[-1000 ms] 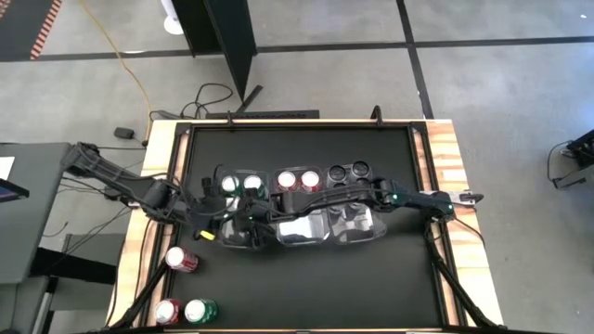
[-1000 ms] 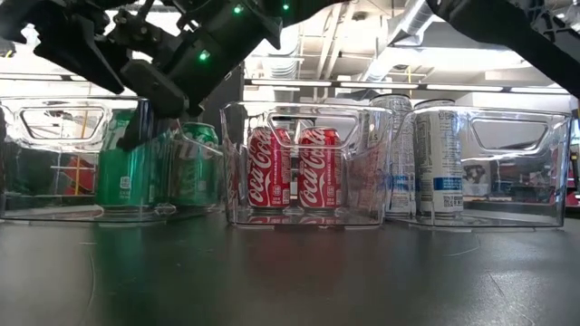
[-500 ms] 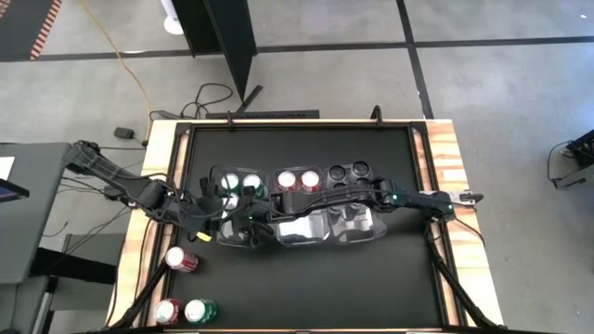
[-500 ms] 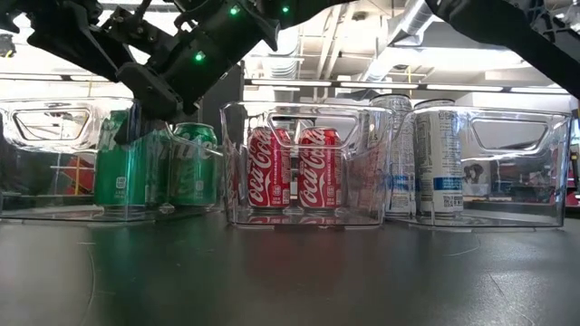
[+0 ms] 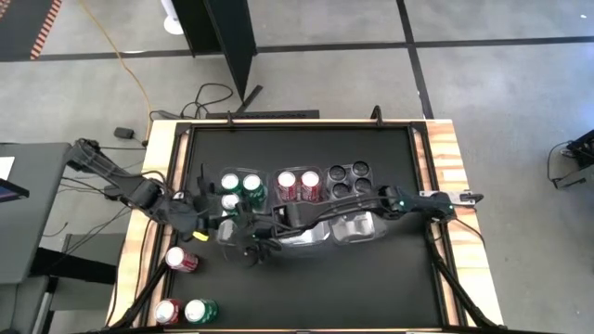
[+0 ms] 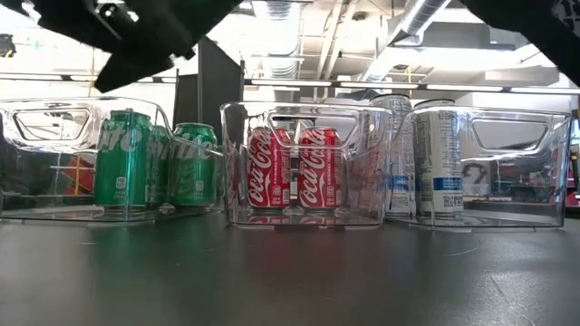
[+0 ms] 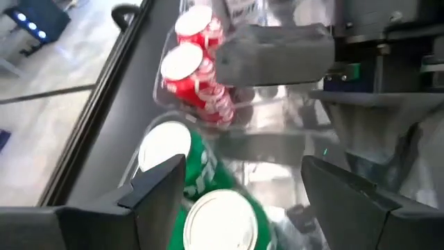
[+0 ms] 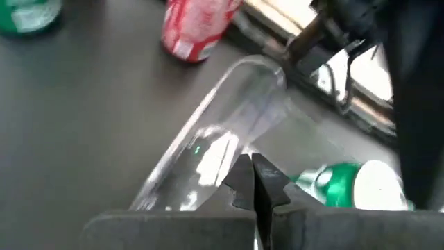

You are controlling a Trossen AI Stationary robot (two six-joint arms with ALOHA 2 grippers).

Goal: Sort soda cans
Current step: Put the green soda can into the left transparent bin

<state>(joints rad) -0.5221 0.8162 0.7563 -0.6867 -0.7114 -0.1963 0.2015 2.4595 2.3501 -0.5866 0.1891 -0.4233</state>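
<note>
Here the left gripper (image 5: pixel 225 225) hangs over the left clear tray (image 6: pixel 18 145) with its fingers (image 7: pixel 154 191) spread and nothing between them; directly beneath, in its wrist view, sit the silver tops of the green cans (image 7: pixel 220 221) already standing in that tray. The right gripper (image 8: pixel 253 182) reaches across from the other side with its fingers pressed together at the near rim of the same tray, seemingly steadying it, though whether it actually pinches the plastic I cannot tell.

Moving outward, the low view shows three green cans (image 6: pixel 122 163) in the left tray, two red cans (image 6: pixel 294 167) in the middle tray (image 6: pixel 237 163), and silver-grey cans (image 6: pixel 439 163) in the right tray (image 6: pixel 535 154). From above, that right tray appears to hold four.

Still loose on the table (image 5: pixel 371 278), toward its front-left corner, are a red can (image 5: pixel 182 261), another red one (image 5: pixel 167 311) and a green can (image 5: pixel 200 310).

Judging by this, a green can is freshly placed and the sort is roughly three-quarters done. The next move calls for the left arm to swing out to the loose cans, straddle one and close on its body.
</note>
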